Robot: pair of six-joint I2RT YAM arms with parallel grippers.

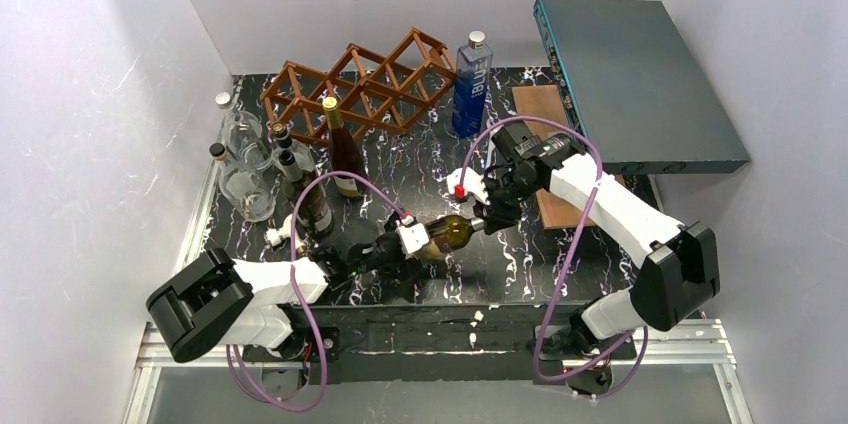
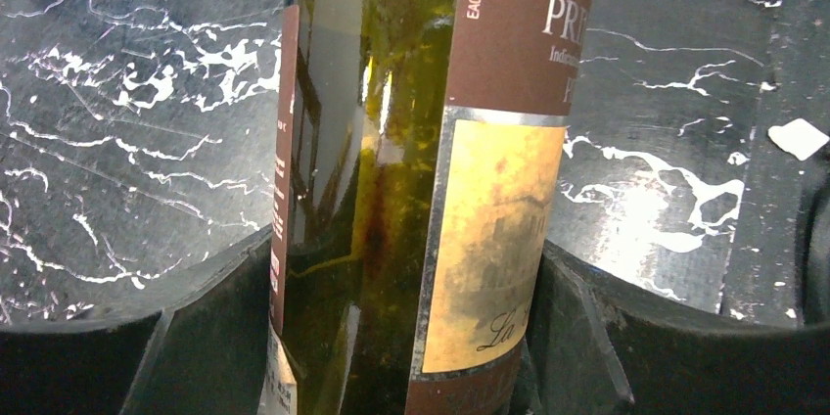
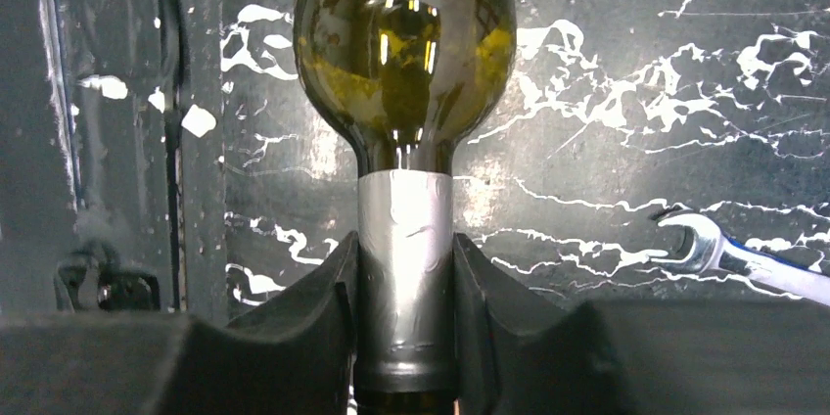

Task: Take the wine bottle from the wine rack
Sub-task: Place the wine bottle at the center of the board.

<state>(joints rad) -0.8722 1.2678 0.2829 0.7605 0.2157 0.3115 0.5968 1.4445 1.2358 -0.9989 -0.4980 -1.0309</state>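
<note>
1. We look down on two white robot arms sharing one olive-green wine bottle [image 1: 452, 234]. It is held tilted, neck end higher, over the near part of the black marbled table [image 1: 520, 274], between the two arms.
2. The left gripper [image 1: 408, 242] pinches the bottle's labelled body. In its wrist view, dark fingers [image 2: 196, 346] press on either side of the glass. We judge that this grip carries most of the weight.
3. The right gripper [image 1: 484, 216] is clamped on the silver-foiled neck, its fingers [image 3: 303, 327] hugging the foil just below the shoulder. We judge that this second hold keeps the long bottle from tipping or rolling.
4. The wine rack [image 1: 360, 84], a reddish-brown lattice, stands at the back of the table, well apart from the held bottle. We see no bottle in its cells, so the lift-off looks done and setting the bottle down probably remains.
5. Clear glass bottles [image 1: 240, 134] and dark wine bottles [image 1: 346, 154] stand upright at the left. A blue bottle [image 1: 471, 84] stands just beside the rack's right end.
6. A spanner [image 3: 724, 253] lies on the table near the neck. We cannot tell whether the held bottle touches the tabletop.
</note>
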